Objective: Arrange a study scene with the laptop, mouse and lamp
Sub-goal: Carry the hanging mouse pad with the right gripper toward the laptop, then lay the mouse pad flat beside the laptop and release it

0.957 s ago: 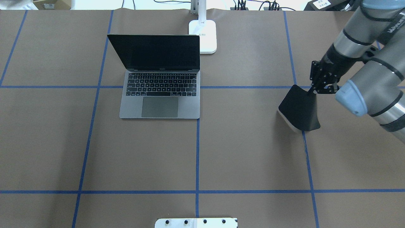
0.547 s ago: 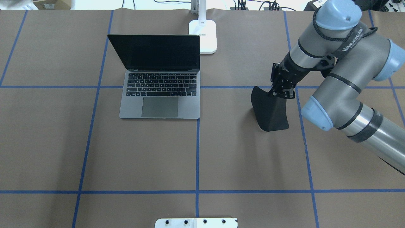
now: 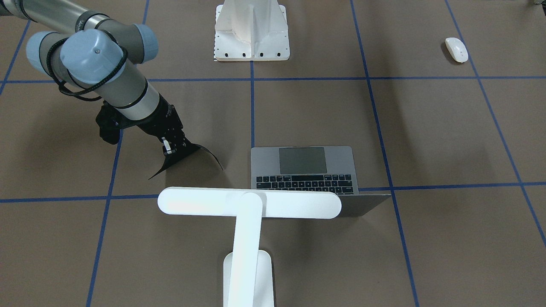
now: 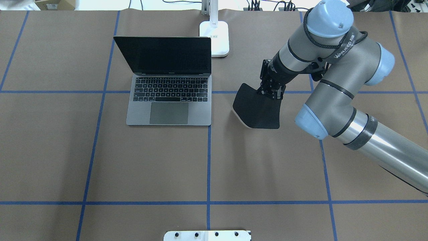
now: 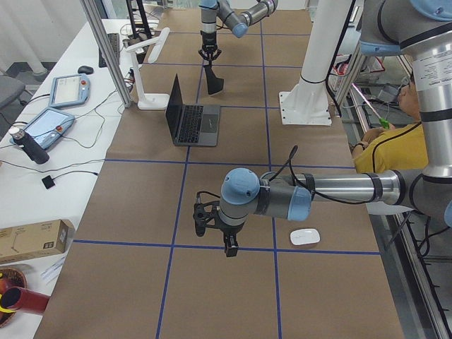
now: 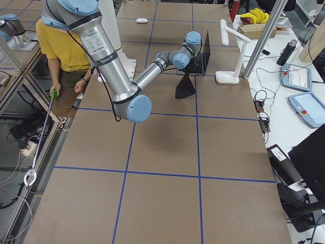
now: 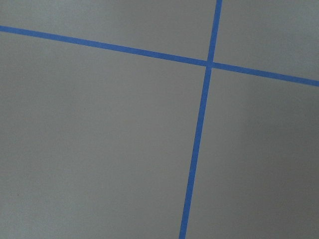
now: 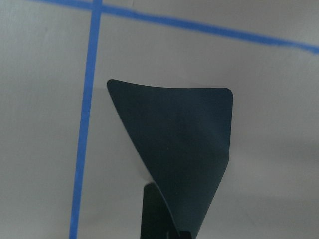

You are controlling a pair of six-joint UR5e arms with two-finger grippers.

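Presently my right gripper (image 4: 271,93) is pinched closed on one edge of the thin, flexible black rectangular pad (image 4: 257,112), which hangs bowed beneath it over the brown paper-covered worktop (image 4: 150,160). To its left sits the slim space-grey metal laptop (image 4: 169,113), lid up, screen dark. The glossy white T-shaped lamp (image 4: 214,36) stands at the laptop's far right corner. My left gripper (image 5: 230,247) hovers well apart from all that, near the small glossy white oval mouse (image 5: 305,236); its jaws are apart.
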